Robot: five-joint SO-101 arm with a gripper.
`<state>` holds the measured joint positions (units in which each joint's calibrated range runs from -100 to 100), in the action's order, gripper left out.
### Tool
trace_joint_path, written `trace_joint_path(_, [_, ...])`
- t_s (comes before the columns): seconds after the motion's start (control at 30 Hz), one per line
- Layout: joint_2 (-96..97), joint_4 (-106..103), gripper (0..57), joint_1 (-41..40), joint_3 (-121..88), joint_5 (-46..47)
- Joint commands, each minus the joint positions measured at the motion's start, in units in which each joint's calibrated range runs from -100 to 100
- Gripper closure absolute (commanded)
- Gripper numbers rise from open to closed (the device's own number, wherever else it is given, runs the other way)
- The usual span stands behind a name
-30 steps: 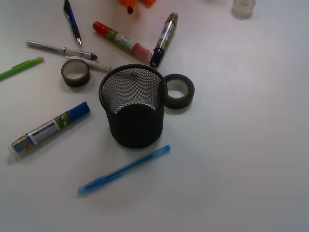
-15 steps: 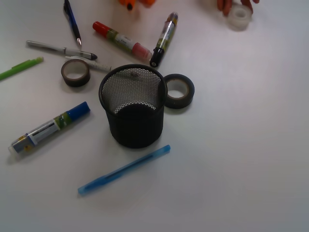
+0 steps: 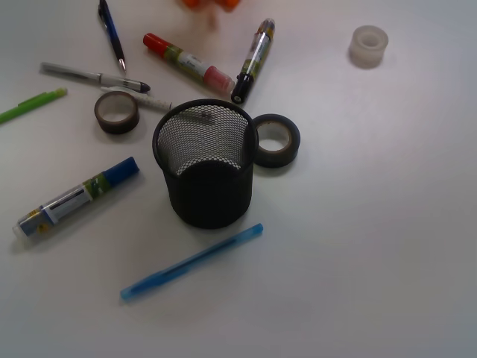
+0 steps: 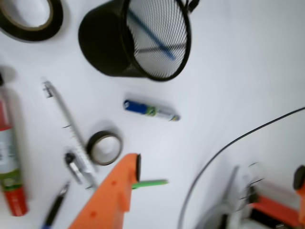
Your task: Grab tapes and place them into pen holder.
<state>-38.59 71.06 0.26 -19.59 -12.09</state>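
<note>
The black mesh pen holder (image 3: 203, 160) stands upright mid-table with no tape visible inside. One dark tape (image 3: 117, 112) lies to its left. A second dark tape (image 3: 276, 139) touches its right side. The translucent whitish tape (image 3: 369, 46) sits alone at the far right. My gripper is out of the front view, off to its left, well away from all three tapes. In the wrist view the gripper (image 4: 218, 172) is open wide with nothing between its orange fingers (image 4: 119, 186). The pen holder (image 4: 138, 38) and two dark tapes (image 4: 31, 16) (image 4: 105, 148) lie ahead of it.
Pens and markers are scattered round the holder: a red marker (image 3: 186, 62), a black marker (image 3: 253, 60), a blue marker (image 3: 78, 198), a light blue pen (image 3: 192, 261), a green pen (image 3: 31, 104) and a silver pen (image 3: 93, 77). A black cable (image 4: 228, 157) crosses the wrist view.
A hand's fingers showed at the translucent tape half a second ago and are gone now. That tape now sits lower in the view, nearer the holder. The dark tapes and holder have not moved.
</note>
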Motion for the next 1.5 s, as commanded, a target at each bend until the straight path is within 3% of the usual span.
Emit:
trace_joint_path(0.0, [16.5,5.3,22.2,6.0,8.9,-11.2])
trace_joint_path(0.4, [50.4,6.5,22.4,16.6,18.9,-14.7])
trace_joint_path(1.2, [70.2,0.0,23.1,19.7,30.0,-12.5])
trace_joint_path(1.33, [72.5,0.4,31.6,19.8,30.0,-12.7])
trace_joint_path(1.47, [73.2,0.5,50.3,20.1,30.0,-12.4])
